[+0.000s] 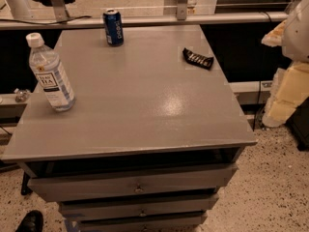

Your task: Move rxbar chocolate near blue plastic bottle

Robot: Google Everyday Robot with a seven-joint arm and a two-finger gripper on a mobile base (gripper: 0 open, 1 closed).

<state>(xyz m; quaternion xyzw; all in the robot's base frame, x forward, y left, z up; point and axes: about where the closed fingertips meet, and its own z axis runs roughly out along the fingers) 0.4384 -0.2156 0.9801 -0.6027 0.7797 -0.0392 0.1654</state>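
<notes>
The rxbar chocolate (pixel 198 58), a flat black wrapper with white letters, lies near the right edge of the grey cabinet top (pixel 145 110), toward the back. The blue plastic bottle (pixel 50 76), clear with a white cap and white label, stands upright at the left edge, far from the bar. My gripper is in view. Its cream fingers show at the right edge of the view, beside the cabinet and off its top.
A blue Pepsi can (pixel 113 27) stands at the back centre-left of the top. Drawers (pixel 135 185) sit below the front edge, the top one slightly open. A rail (pixel 145 19) runs behind the cabinet. A black shoe (pixel 30 221) is on the floor at bottom left.
</notes>
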